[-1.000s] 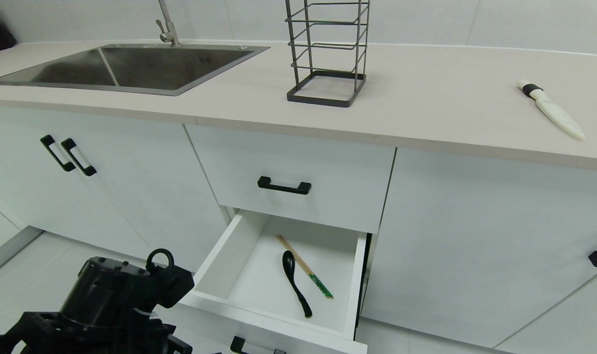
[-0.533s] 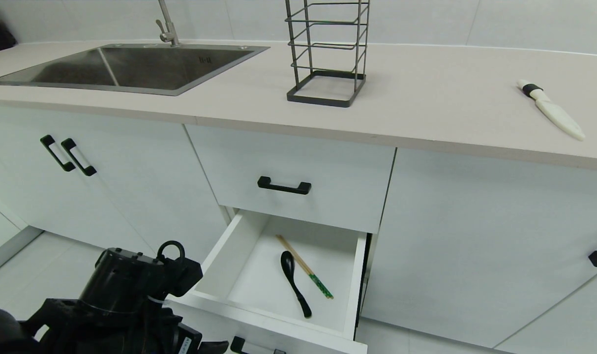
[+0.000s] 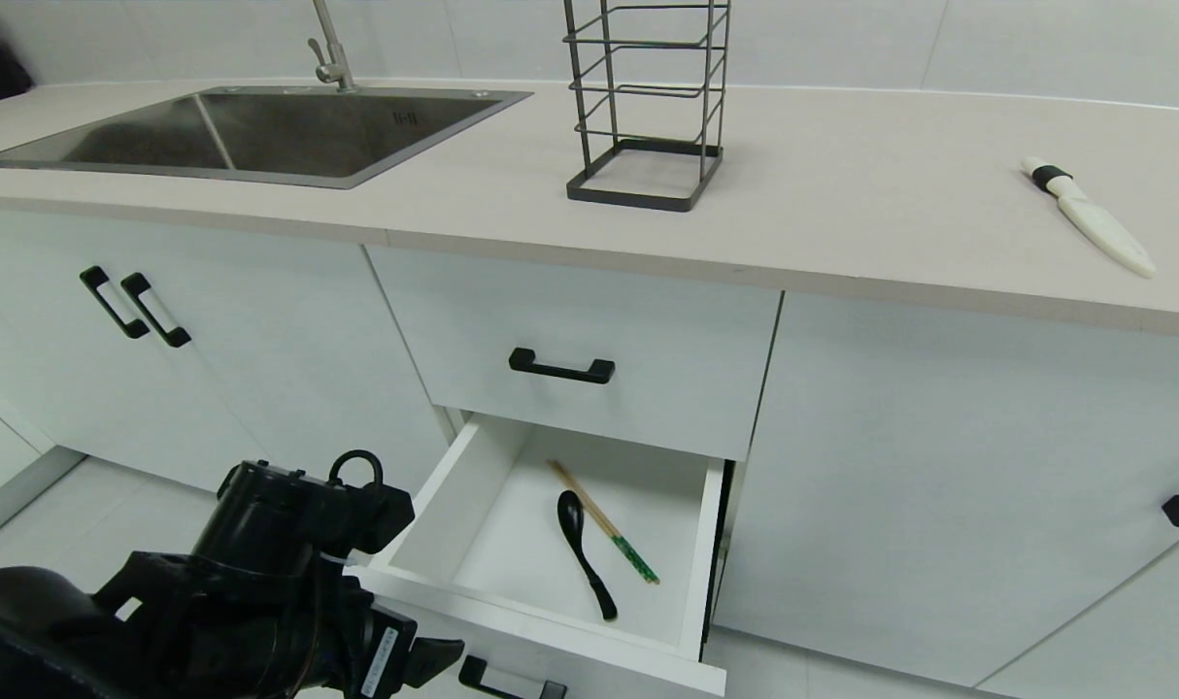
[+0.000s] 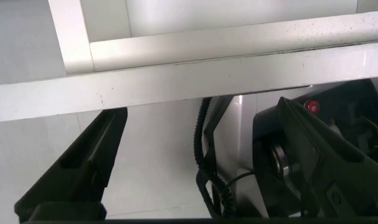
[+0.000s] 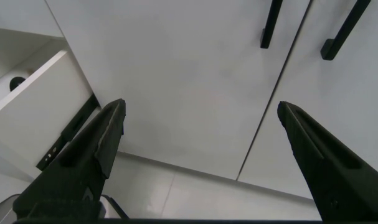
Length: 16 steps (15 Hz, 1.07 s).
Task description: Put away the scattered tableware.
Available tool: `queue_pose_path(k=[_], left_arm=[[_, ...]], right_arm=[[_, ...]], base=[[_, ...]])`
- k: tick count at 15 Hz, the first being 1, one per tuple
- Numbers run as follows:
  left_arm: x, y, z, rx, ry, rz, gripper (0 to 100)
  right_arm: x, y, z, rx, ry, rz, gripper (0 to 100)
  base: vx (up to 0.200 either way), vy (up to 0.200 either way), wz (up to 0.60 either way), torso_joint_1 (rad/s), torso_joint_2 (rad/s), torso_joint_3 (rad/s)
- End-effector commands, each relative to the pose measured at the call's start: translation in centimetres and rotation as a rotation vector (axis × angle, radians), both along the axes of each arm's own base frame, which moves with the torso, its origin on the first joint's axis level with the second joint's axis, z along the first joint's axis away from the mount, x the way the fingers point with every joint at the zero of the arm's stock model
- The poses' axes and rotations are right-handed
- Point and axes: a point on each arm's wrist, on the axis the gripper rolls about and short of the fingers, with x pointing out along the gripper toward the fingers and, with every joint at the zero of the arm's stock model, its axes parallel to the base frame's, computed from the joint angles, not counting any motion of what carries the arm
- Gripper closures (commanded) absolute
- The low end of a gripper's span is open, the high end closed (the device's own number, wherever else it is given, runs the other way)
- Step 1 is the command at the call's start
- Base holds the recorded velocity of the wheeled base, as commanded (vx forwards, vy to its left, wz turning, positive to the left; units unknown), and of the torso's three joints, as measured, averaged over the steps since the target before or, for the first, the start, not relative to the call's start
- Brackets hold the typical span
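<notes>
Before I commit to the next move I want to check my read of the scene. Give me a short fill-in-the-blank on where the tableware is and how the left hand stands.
1. The black spoon and the chopsticks lie inside the pulled-out ____.
2. The white knife lies on the ____, to the right of the wire rack.
3. The left hand has its fingers ____.

Missing words: drawer; countertop; open.
</notes>
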Motion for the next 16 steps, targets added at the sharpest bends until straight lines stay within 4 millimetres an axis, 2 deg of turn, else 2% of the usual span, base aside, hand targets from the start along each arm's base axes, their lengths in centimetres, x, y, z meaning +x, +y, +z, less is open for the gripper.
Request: queue_pose_path(k=[1, 9, 16], left_arm=[[0.8, -0.3, 0.1, -0.003, -0.011, 0.003, 0], [2.6, -0.7, -0.4, -0.007, -0.043, 0.019, 0], [4.4, -1.4, -0.9, -0.052, -0.156, 0.017, 0]], right_arm=[[0.0, 0.0, 0.0, 0.000, 0.002, 0.001, 0], [0.0, 0.0, 0.0, 0.000, 0.002, 0.001, 0], [0.0, 0.0, 0.0, 0.000, 0.002, -0.001, 0]], base=[[0.000, 0.000, 0.00, 0.000, 0.00, 0.000], [0.000, 0.000, 0.00, 0.000, 0.00, 0.000], [0.000, 0.000, 0.00, 0.000, 0.00, 0.000]])
